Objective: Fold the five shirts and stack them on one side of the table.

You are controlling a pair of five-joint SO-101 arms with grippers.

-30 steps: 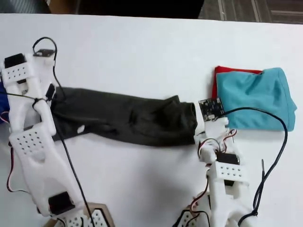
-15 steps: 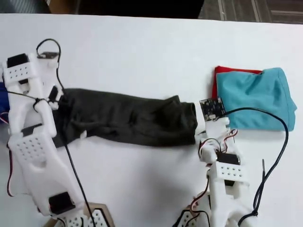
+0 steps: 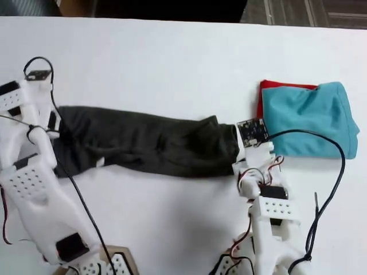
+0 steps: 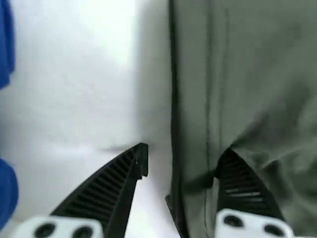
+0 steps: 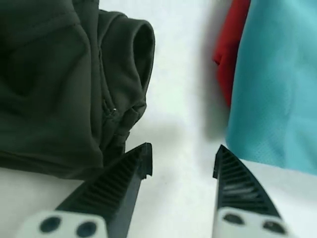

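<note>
Laid across middle of white tabletop (image 3: pixel 172 57): dark olive fabric shirt (image 3: pixel 149 143), folded into long strip. At table's right side: folded teal shirt (image 3: pixel 309 117) stacked on folded red shirt (image 3: pixel 269 86). Left gripper (image 4: pixel 183 161) spread, straddling olive shirt's end edge. Right gripper (image 5: pixel 183 158) spread over bare table between olive shirt and stack.

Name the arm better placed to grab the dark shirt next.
Left, probably: the left end effector, open, straddles the edge of the dark shirt, one finger over the cloth. The right end effector hangs over bare table between that shirt and the teal shirt.
</note>
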